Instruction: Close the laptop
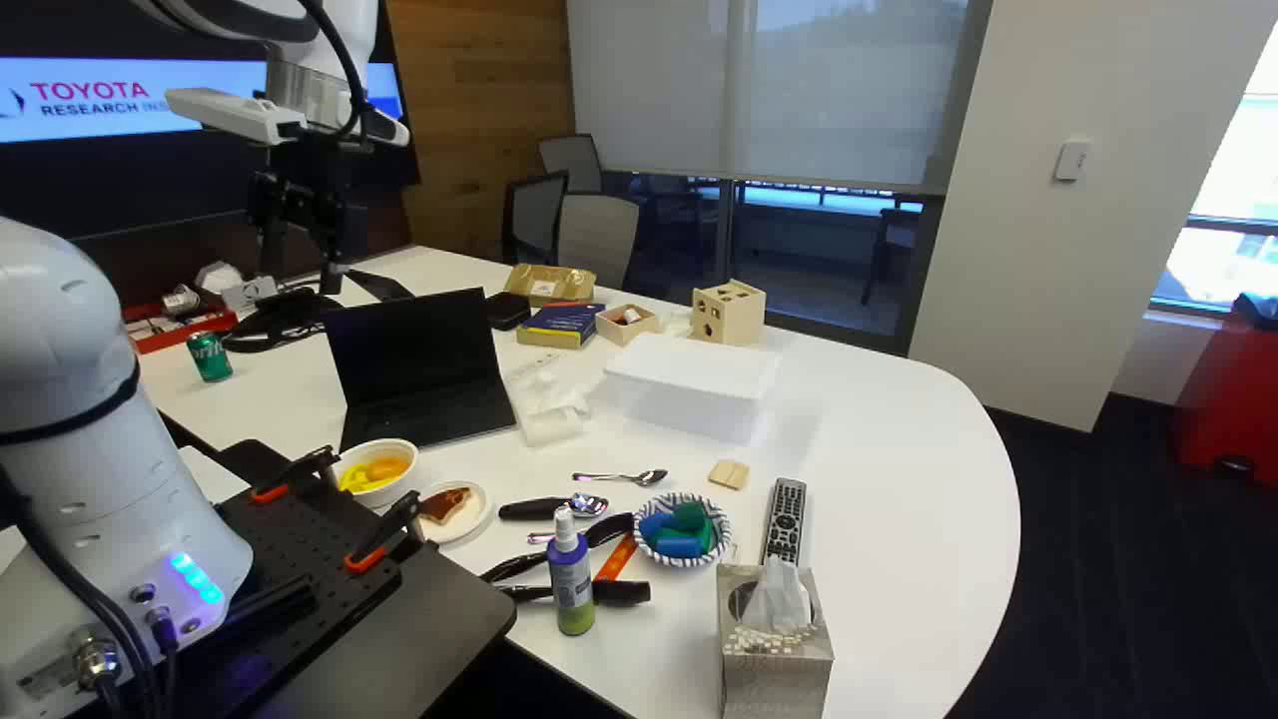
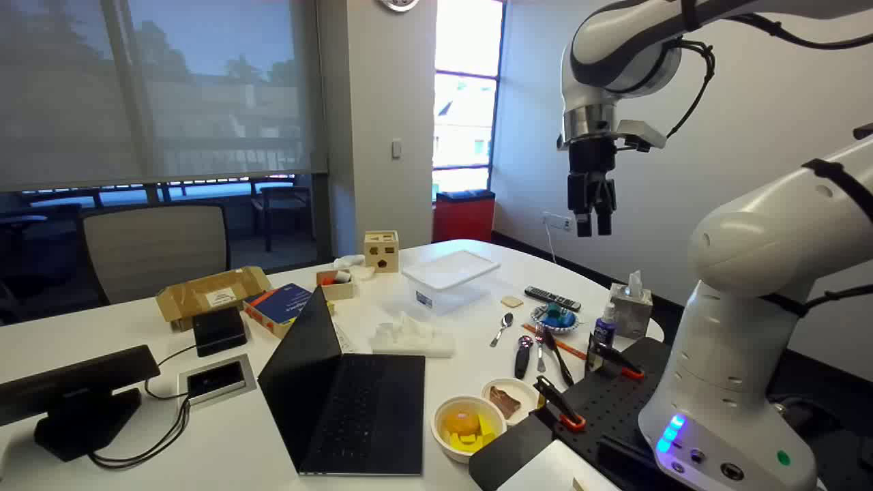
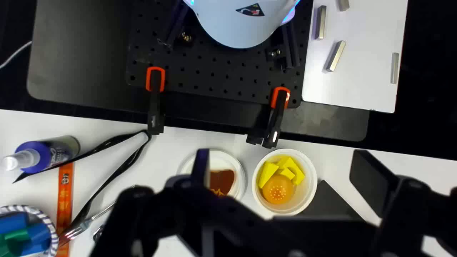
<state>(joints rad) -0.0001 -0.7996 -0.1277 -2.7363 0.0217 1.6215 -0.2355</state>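
The black laptop [image 1: 429,414] stands open on the white table in both exterior views. Its dark lid [image 2: 300,382] is raised and leans back from the keyboard base [image 2: 372,412]. In the wrist view only a dark corner of the laptop [image 3: 332,205] shows; the gripper body hides the rest. My gripper [image 1: 302,270] is high above the table, pointing down, apart from the laptop. It also shows in the other exterior view [image 2: 594,225]. In the wrist view the fingers of the gripper [image 3: 285,173] are wide apart, with nothing between them.
A bowl with yellow and orange pieces [image 1: 377,471] and a small plate [image 1: 469,514] sit beside the laptop's front edge. Clamps [image 3: 278,117] stick out at the mount's edge. A lidded clear box [image 1: 689,389], books [image 2: 279,307] and a spray bottle [image 1: 571,579] stand around.
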